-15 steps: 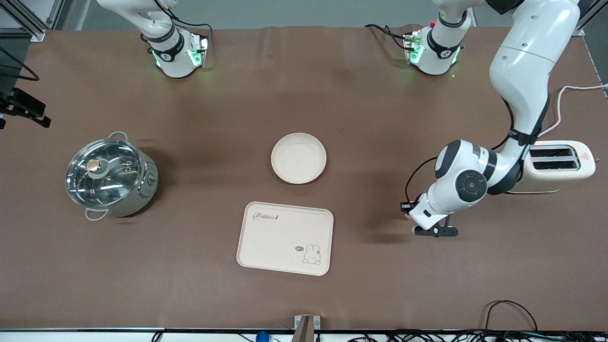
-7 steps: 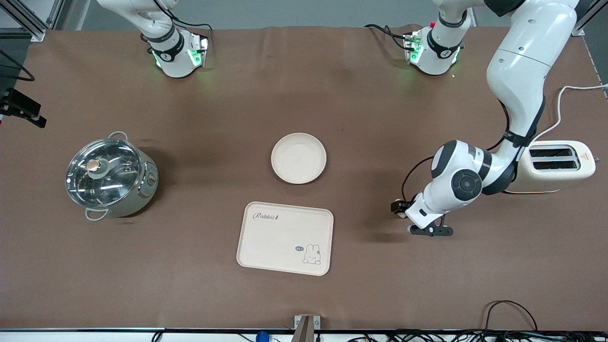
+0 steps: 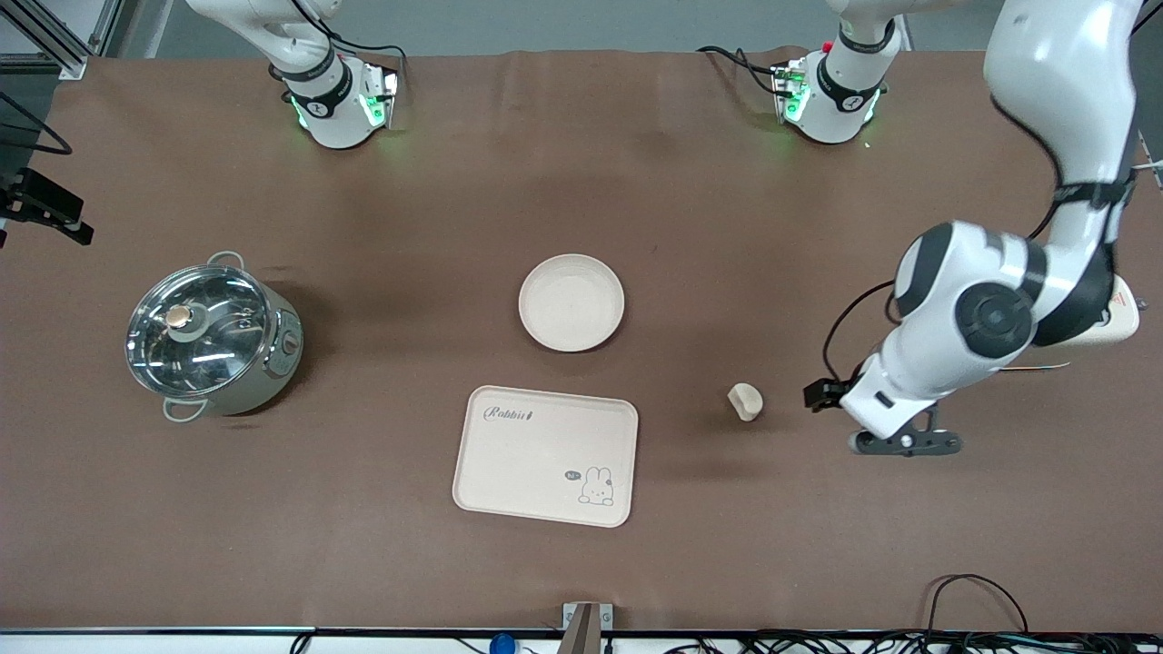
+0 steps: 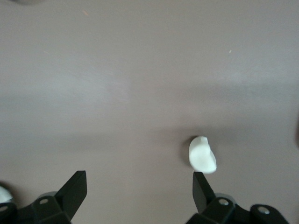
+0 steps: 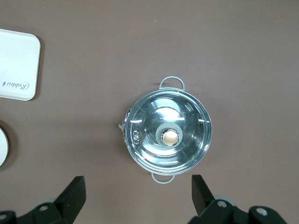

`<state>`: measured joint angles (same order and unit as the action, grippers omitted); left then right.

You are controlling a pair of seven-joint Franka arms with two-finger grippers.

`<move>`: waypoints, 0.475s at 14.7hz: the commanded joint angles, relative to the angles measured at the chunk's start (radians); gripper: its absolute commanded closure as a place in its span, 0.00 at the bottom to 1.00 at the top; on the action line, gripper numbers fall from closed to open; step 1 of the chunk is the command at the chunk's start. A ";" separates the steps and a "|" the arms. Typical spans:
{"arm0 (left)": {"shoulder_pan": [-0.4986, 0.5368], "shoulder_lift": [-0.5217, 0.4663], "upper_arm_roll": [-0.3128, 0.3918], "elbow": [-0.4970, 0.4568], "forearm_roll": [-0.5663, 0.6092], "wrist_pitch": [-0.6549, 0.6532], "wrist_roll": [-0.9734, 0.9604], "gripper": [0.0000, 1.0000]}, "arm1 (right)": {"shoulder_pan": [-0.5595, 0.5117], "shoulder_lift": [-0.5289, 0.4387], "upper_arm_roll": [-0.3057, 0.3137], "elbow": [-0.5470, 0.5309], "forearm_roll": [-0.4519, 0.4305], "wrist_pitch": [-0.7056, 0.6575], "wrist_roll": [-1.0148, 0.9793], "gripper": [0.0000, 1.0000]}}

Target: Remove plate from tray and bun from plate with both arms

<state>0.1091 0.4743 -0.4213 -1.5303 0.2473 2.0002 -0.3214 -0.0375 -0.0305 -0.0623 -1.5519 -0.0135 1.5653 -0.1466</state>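
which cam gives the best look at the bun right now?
Left wrist view: the bun fills more of the picture, lying on bare table in line with one finger of the open left gripper. Front view shows it small, beside the tray. Right wrist view misses it.

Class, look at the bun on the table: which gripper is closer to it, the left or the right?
Left. The left gripper hangs open above bare table right beside the bun, toward the left arm's end. The right gripper is open high over the pot, at the right arm's end.

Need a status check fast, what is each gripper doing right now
Left gripper: open, empty, above the table beside the bun.
Right gripper: open, empty, over the pot.
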 commanded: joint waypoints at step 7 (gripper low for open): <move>-0.121 -0.423 0.224 -0.022 -0.206 -0.285 0.162 0.00 | -0.021 0.006 0.019 0.016 -0.014 0.007 -0.011 0.00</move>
<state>0.0642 0.1809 -0.3126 -1.5146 0.0936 1.7728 -0.2023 -0.0377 -0.0293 -0.0602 -1.5493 -0.0136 1.5733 -0.1466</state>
